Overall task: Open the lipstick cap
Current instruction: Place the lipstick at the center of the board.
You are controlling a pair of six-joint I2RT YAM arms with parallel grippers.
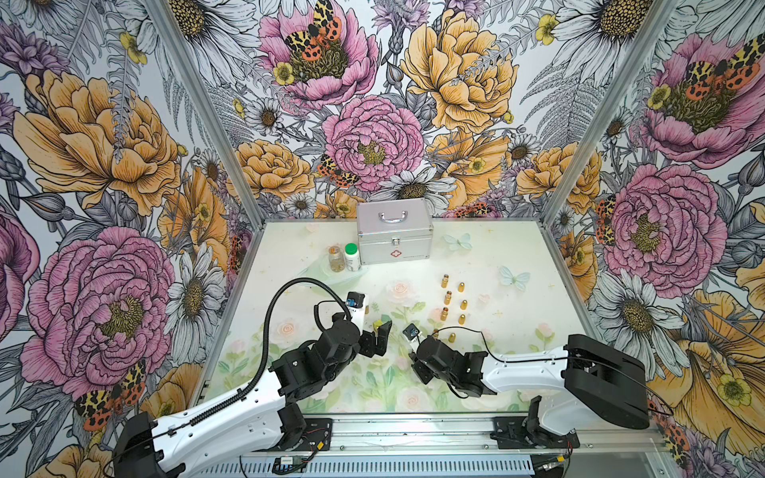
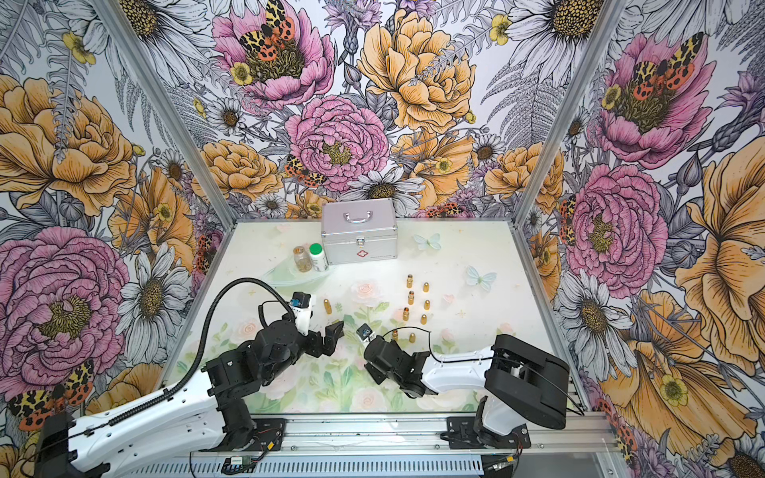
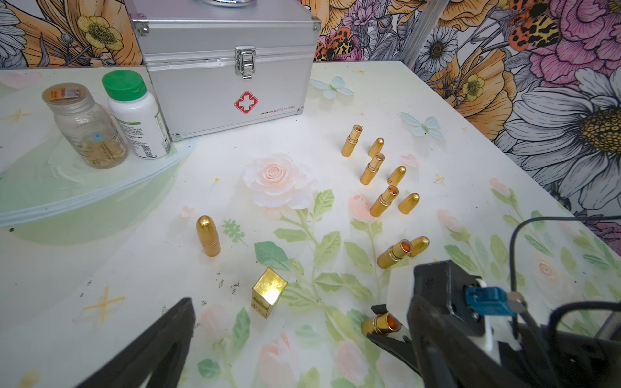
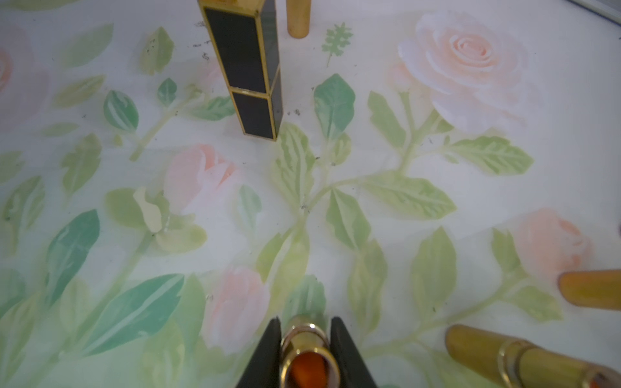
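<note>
My right gripper (image 4: 305, 319) points down at the mat, shut on an uncapped gold lipstick tube (image 4: 307, 356) with orange colour showing inside; the same tube (image 3: 381, 325) appears in the left wrist view. In both top views the right wrist hides it. A square black-and-gold lipstick (image 4: 248, 67) stands capped and upright, and its gold top (image 1: 377, 325) is beyond and below the wide-open fingers of my left gripper (image 1: 376, 337), which hold nothing. A round gold capped lipstick (image 3: 208, 236) stands further to the left.
Three open gold tubes, each with its cap beside it, stand in a double row (image 1: 453, 298), and a fourth tube (image 1: 434, 332) and cap (image 1: 452, 337) stand close to the right wrist. A silver first-aid case (image 1: 393, 236) and two bottles (image 1: 336, 258) (image 1: 352, 256) stand at the back.
</note>
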